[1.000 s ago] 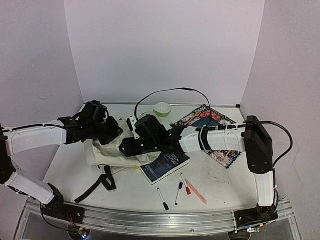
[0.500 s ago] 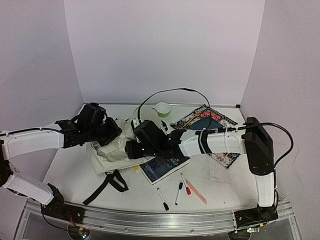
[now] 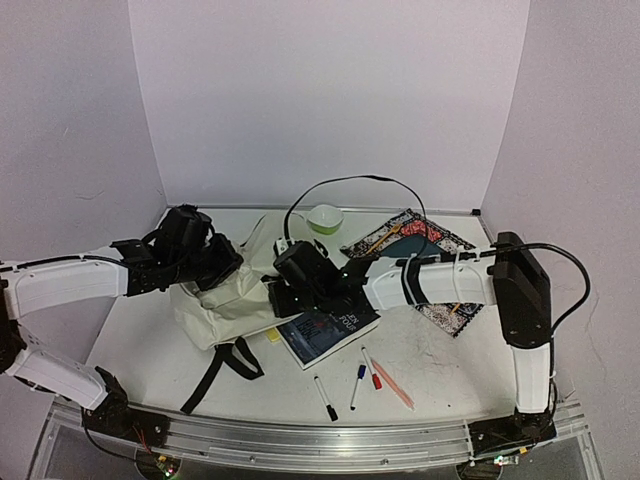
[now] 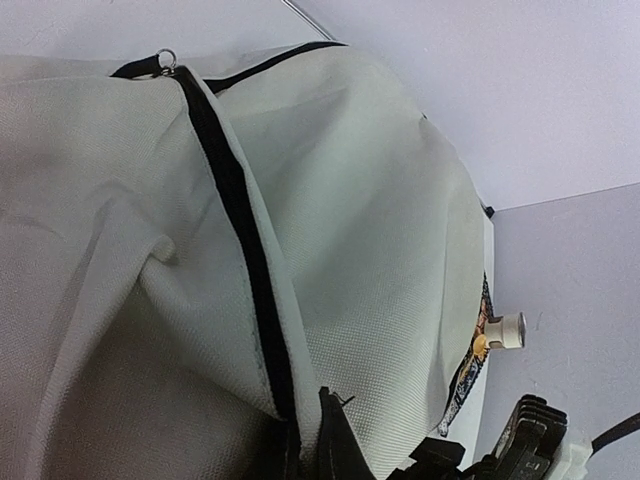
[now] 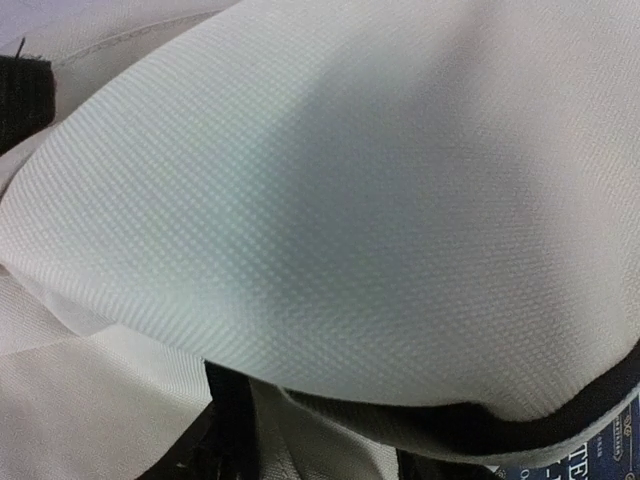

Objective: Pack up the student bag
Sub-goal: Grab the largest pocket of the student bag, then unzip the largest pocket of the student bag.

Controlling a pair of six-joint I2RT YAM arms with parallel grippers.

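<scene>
Two: left end effector (image 4: 306, 442) pinches student bag (image 3: 225, 302) seam — right end effector (image 3: 288, 297) fabric-hidden, unreadable.

Both arms are stretched inward toward each other, the left gripper (image 3: 222, 268) is clamped on the student bag (image 3: 225, 312), and the right gripper (image 3: 283, 296) is lowered, its opening unseen.

The left arm (image 3: 70, 285) and right arm (image 3: 440, 282) were white with black joints, the left tool (image 3: 225, 267) and right tool (image 3: 282, 298) black; a black cable (image 3: 350, 181) looped above the right arm.
</scene>
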